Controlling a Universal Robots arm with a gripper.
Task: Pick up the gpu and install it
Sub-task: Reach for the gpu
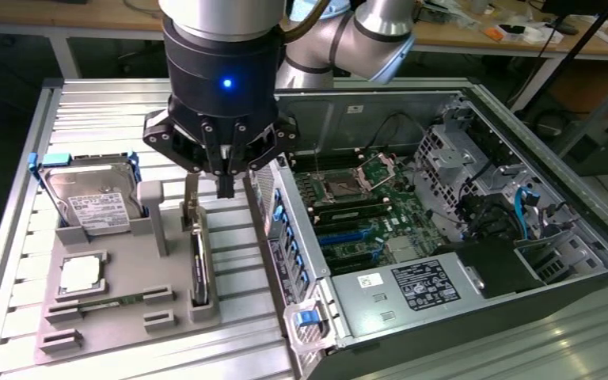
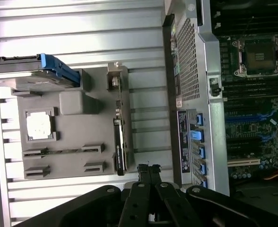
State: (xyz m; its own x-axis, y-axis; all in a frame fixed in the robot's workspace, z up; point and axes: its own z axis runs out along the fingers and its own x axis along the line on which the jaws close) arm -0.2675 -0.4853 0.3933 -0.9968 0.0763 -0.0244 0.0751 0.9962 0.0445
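Hovering above the gpu (image 1: pixel 199 269), the gripper (image 1: pixel 225 188) is pressed together, apparently holding nothing.

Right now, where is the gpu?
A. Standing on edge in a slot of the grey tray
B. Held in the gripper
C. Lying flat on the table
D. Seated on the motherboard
A: the gpu stands on edge in a slot of the grey tray beside the open case, while the shut gripper hangs above its bracket end, holding nothing.
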